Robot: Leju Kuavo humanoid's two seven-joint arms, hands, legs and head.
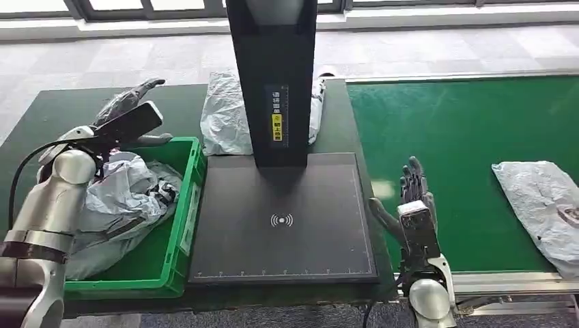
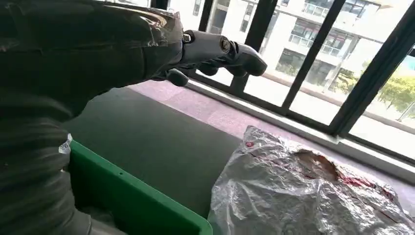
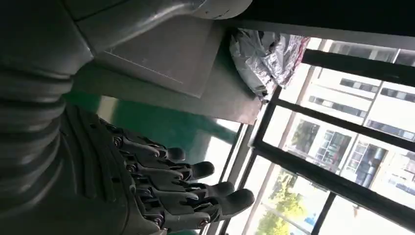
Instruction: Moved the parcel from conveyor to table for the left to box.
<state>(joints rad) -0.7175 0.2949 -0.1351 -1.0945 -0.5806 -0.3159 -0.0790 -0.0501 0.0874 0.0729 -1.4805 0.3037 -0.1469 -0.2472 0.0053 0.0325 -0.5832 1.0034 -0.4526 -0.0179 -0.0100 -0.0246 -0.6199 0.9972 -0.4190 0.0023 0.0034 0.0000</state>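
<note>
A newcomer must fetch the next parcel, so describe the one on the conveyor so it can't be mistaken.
Start at the green conveyor belt to the right of the black scanner plate. Near the belt's right end lies a flat grey plastic parcel, well right of the right robot hand. It alone lies on the belt: another parcel sits behind the scanner post, the others in the green crate.
</note>
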